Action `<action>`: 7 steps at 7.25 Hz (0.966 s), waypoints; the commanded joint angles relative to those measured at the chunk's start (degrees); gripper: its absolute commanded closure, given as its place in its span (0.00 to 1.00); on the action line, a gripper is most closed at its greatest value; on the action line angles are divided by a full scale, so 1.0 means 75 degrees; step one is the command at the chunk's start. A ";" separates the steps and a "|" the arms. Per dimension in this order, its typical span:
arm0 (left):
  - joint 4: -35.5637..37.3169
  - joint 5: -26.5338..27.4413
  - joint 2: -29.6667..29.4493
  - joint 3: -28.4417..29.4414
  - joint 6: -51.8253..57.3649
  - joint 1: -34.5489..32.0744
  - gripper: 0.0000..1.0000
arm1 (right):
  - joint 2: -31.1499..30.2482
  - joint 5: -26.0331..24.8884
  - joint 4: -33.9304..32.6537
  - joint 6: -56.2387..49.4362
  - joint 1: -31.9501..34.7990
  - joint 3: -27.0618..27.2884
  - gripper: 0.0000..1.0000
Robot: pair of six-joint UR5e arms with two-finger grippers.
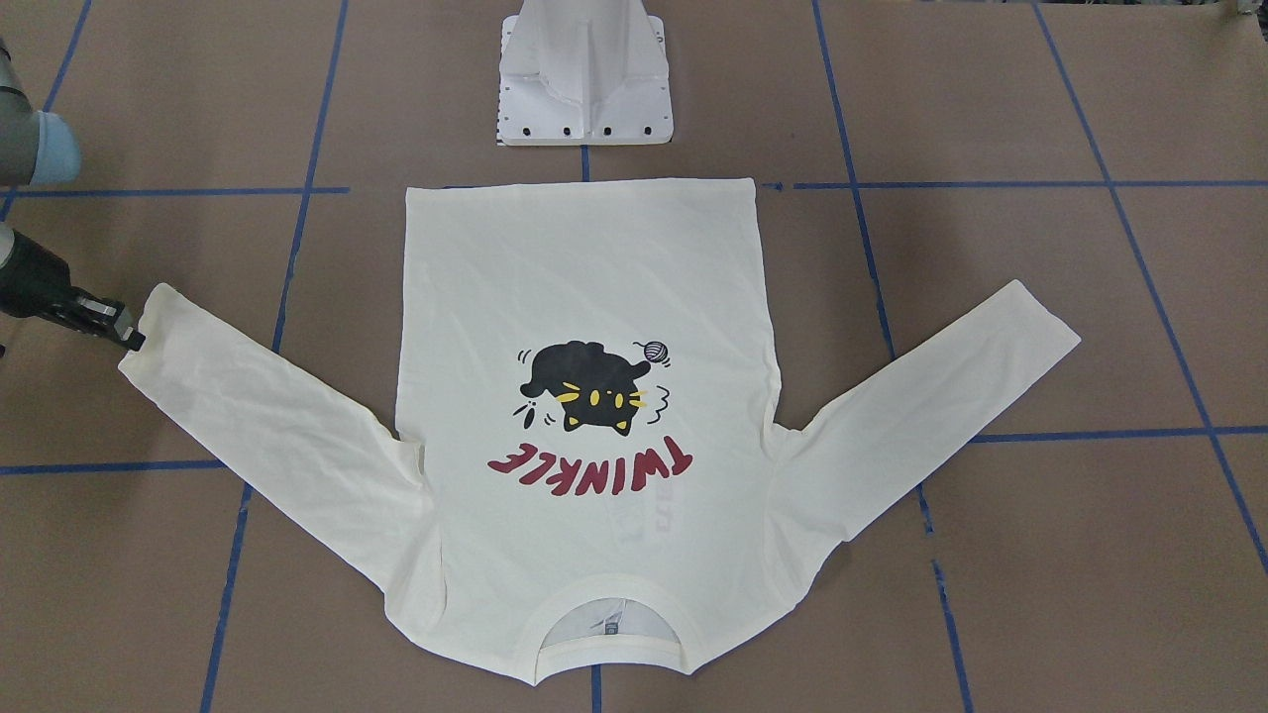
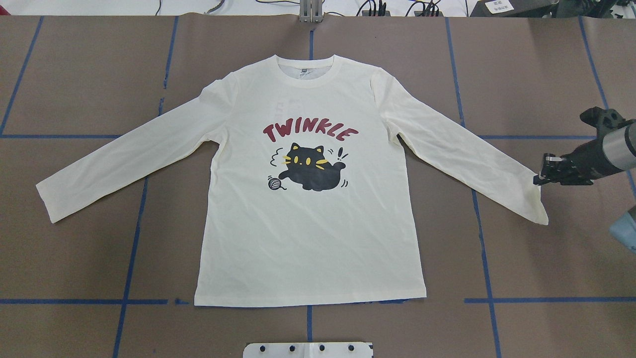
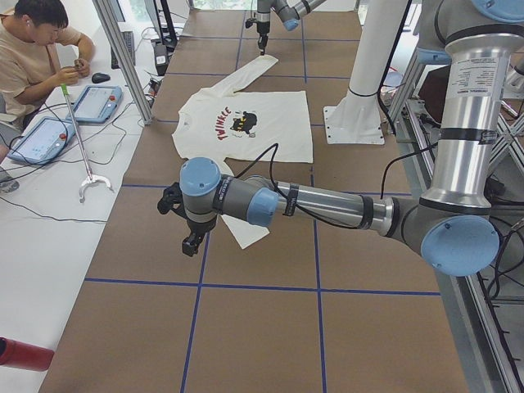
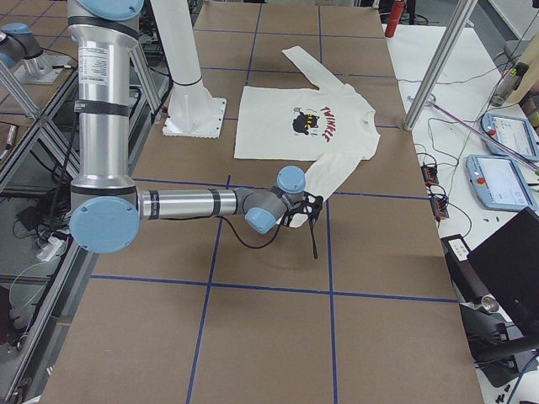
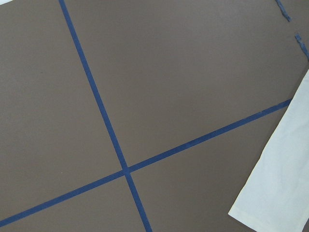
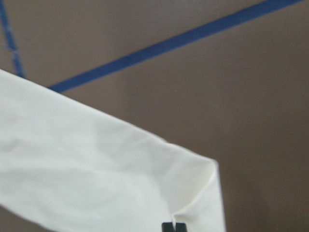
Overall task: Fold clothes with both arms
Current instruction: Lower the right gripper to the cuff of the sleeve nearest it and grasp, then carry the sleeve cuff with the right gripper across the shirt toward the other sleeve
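The cream long-sleeved shirt (image 2: 308, 233) lies flat on the brown table, cat print and red "TWINKLE" up, both sleeves spread outward. My right gripper (image 2: 539, 178) is at the cuff of the sleeve on my right (image 2: 534, 199). In the right wrist view its fingertips (image 6: 168, 226) are pressed together on the puckered cuff edge (image 6: 193, 193). It also shows in the front view (image 1: 129, 337). My left gripper (image 3: 191, 244) shows only in the left side view, above the table beside the other cuff (image 5: 275, 193); I cannot tell whether it is open or shut.
The white pedestal base (image 1: 586, 79) stands at my edge of the table behind the shirt's hem. Blue tape lines (image 5: 120, 164) grid the brown table. An operator (image 3: 33, 49) sits with tablets (image 3: 94, 102) beyond the far table edge.
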 commanded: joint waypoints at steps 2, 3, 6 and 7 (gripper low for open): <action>-0.0013 -0.0281 -0.0032 0.0021 -0.0021 0.0009 0.00 | 0.3142 -0.0264 -0.1667 0.2870 -0.0659 0.0327 1.00; -0.0013 -0.0281 -0.0032 0.0009 -0.0021 0.0009 0.00 | 0.4175 -0.0613 -0.2664 0.3072 -0.0763 0.0315 1.00; -0.0118 -0.0281 -0.0021 0.0021 -0.0138 0.0021 0.00 | 0.7012 -0.2483 -0.3401 0.3519 -0.2059 -0.1095 1.00; -0.0118 -0.0281 -0.0032 0.0044 -0.0150 0.0009 0.00 | 0.7996 -0.3049 -0.3377 0.3519 -0.2529 -0.2205 1.00</action>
